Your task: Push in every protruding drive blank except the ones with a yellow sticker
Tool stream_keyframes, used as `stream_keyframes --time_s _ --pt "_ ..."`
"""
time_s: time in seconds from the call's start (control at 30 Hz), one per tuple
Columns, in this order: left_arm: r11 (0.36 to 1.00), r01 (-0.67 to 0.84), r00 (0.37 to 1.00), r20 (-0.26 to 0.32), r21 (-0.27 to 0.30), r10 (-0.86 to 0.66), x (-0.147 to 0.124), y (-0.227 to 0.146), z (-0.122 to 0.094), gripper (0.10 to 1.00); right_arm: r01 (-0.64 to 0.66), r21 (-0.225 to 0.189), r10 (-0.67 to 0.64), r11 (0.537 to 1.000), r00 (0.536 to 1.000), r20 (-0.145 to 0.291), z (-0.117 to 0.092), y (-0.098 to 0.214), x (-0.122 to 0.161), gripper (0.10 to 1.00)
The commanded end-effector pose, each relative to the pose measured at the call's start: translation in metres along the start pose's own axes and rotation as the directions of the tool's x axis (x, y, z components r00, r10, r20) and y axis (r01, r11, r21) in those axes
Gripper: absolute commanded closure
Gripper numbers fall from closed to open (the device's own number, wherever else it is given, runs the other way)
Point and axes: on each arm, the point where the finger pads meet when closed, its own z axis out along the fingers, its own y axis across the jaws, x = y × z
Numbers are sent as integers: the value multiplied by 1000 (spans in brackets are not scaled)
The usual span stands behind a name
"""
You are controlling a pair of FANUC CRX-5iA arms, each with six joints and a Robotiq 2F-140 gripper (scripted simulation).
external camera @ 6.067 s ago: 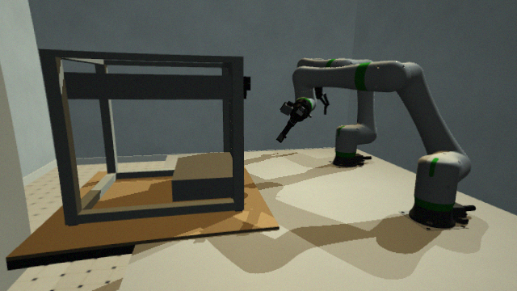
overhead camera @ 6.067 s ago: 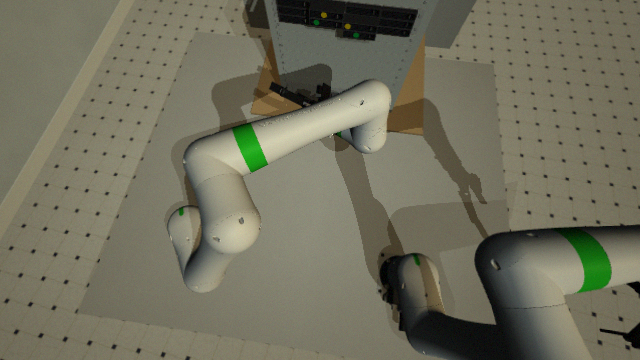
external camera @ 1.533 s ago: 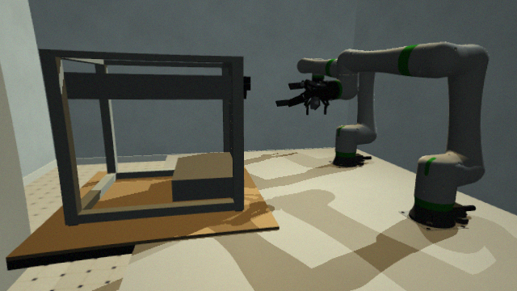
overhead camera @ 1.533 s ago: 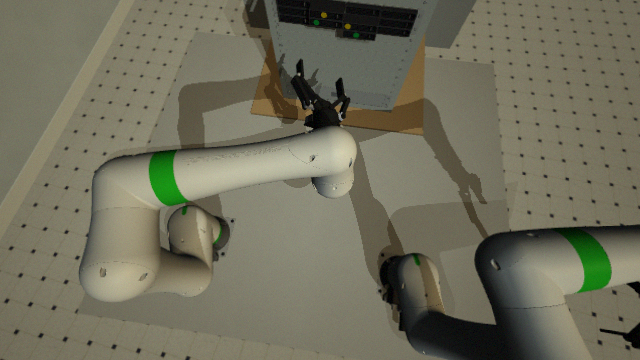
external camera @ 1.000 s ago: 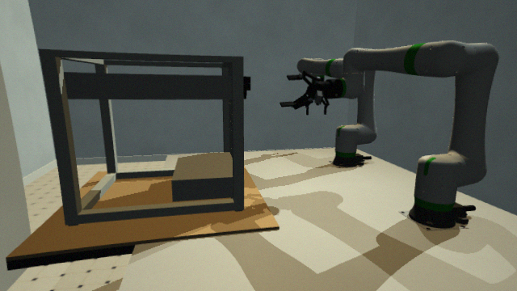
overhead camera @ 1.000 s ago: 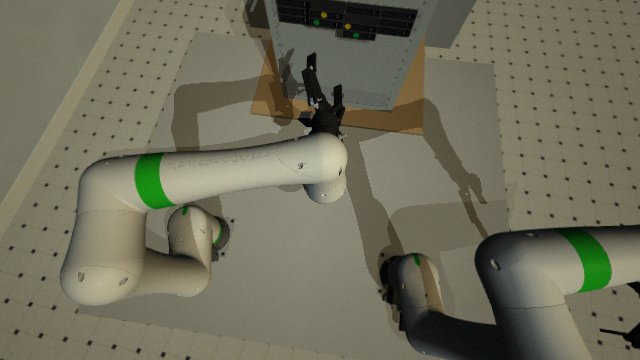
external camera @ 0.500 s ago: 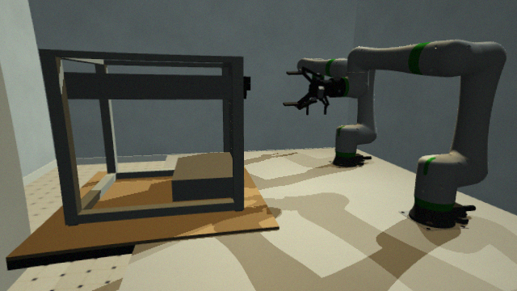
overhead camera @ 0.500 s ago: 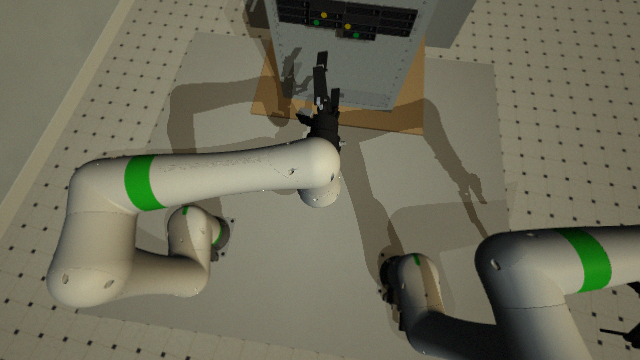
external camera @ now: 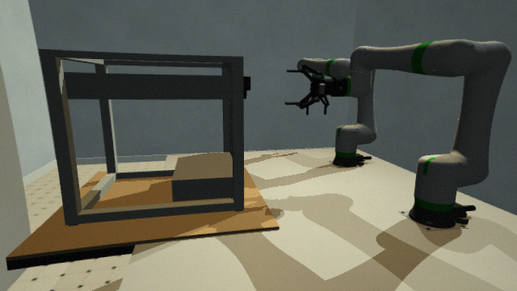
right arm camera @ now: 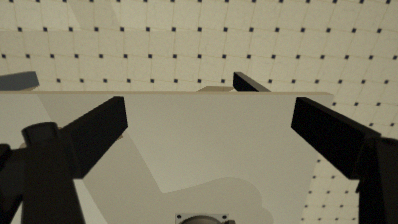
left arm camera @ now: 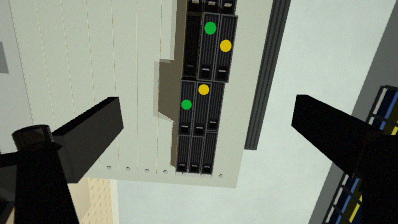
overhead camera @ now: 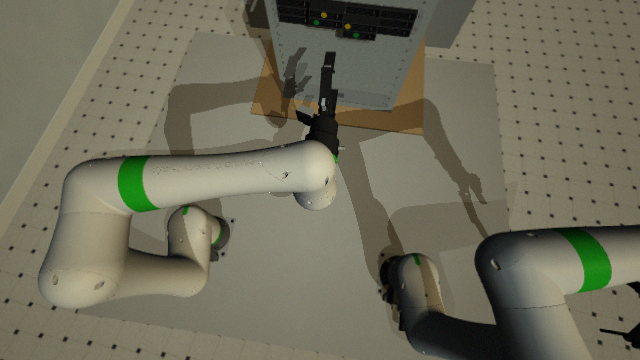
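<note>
The grey rack stands upright, with rows of black blanks in its front. Two blanks bear yellow stickers, one beside a green-stickered blank, the other beside another green-stickered blank. Stickered blanks appear to stand proud; exact depths are unclear. Black ends protrude from the front in the exterior view. My left gripper is open and empty, facing the rack front with a gap. My right gripper is open and empty, away from the rack.
The rack stands on an orange-brown board. A grey box sits low inside the rack frame. A dark ribbed strip and blue and yellow lines behind black bars lie beyond the blanks in the left wrist view.
</note>
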Motion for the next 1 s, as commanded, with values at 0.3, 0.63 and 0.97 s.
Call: stream_keyframes --time_s 0.3,0.63,0.97 --pt "997 -73 997 19 -5 73 -3 3 -3 98 0 0 0 1000 1000 -2 -1 0 0 98" --pt "995 -98 995 26 -7 99 -5 4 -4 98 0 0 0 1000 1000 -2 -1 0 0 98" --pt "994 -106 994 28 -8 106 -5 4 -5 98 0 0 0 1000 1000 -2 -1 0 0 98"
